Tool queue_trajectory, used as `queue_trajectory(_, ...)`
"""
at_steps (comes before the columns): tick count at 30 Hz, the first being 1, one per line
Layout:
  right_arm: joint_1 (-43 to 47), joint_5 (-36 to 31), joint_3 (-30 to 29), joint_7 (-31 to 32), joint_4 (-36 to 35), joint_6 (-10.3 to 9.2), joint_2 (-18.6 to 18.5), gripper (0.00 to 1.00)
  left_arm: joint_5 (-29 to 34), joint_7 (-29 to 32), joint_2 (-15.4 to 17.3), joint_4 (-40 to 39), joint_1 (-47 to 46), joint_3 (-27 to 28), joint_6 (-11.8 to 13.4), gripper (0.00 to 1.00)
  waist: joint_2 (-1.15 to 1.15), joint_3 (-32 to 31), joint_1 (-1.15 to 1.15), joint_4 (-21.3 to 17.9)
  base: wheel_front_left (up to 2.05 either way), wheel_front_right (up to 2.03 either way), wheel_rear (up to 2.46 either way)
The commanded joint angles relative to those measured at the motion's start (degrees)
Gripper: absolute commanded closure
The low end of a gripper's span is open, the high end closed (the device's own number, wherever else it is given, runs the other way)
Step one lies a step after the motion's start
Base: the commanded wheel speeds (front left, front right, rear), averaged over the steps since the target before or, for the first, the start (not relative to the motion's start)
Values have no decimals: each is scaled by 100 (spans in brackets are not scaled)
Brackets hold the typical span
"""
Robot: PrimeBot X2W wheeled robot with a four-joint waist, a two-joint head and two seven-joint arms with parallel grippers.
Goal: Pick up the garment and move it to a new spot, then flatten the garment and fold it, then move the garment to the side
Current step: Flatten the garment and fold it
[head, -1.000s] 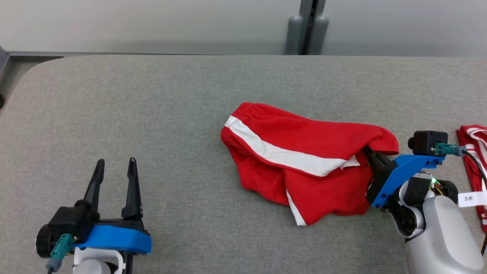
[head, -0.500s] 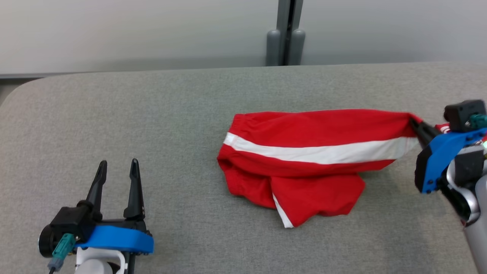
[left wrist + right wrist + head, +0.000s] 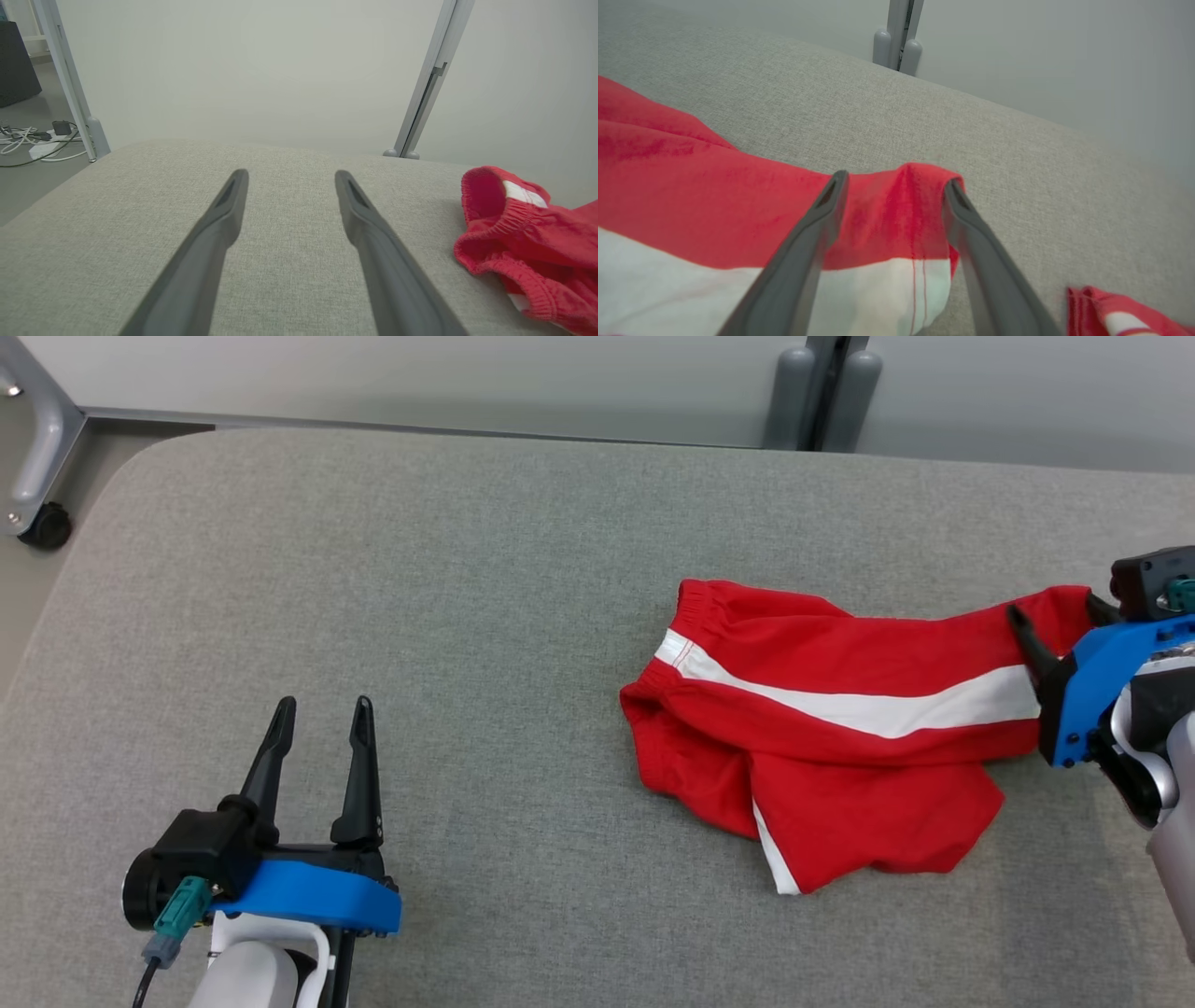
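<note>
**A:** Start with the head view. Where is the garment?

**B:** I see the garment (image 3: 840,728) lying rumpled on the right half of the table (image 3: 467,616). It is red, with a white stripe (image 3: 868,709) along its length. Its waistband (image 3: 695,602) points toward the middle. The other end reaches the right gripper (image 3: 1053,609) at the frame's right edge. That pincer stands wide, with a finger on each side of the cloth end. The left gripper (image 3: 322,709) sits at the lower left, also wide and holding nothing, well apart from the garment.

**A:** Any room to move?

**B:** Open grey surface runs from the garment to the table's rounded far-left corner. A castor (image 3: 45,525) stands on the floor beyond that corner.

**A:** And the left wrist view?

**B:** My spread fingers lie over bare table. The waistband is off to the right, near one finger but apart from it. The far edge is ahead, with a wall, a post (image 3: 430,79) and cables (image 3: 32,140) on the floor at left.

**A:** The right wrist view?

**B:** The fingers are wide, and the garment's end is bunched between them, not pinched. I cannot tell whether they touch it. The table edge curves away ahead. A second red-and-white cloth (image 3: 1111,312) lies at the lower right, apart from the garment.
</note>
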Motion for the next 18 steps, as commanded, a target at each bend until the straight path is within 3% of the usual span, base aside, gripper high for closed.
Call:
queue_trajectory(1,-89,60,-3,-18,103,-1,-8,0,24,-17,-10,20,-51,23,11,0,0,-15,-1,-2,0,0,0)
queue_trajectory(6,221,390,-214,-128,273,-1,136,0,-45,-35,-15,91,112,88,53,0,0,-290,-1,-200,0,0,0)
queue_trajectory(10,767,564,-301,-220,-112,-1,288,0,-86,-52,18,125,263,173,77,0,0,-577,-1,-460,0,0,0)
queue_trajectory(15,1754,310,-623,-790,-1197,0,582,0,-108,-63,58,109,469,250,120,0,0,-850,-1,-789,0,0,0)
queue_trajectory(16,2464,-55,-1081,-1084,-2120,0,1031,0,-107,-69,116,134,580,296,128,0,0,-1019,-1,-983,0,0,0)
queue_trajectory(18,2971,-361,-1369,-1209,-2722,0,1410,0,-66,-68,120,141,664,290,141,0,0,-1143,-1,-1031,0,0,0)
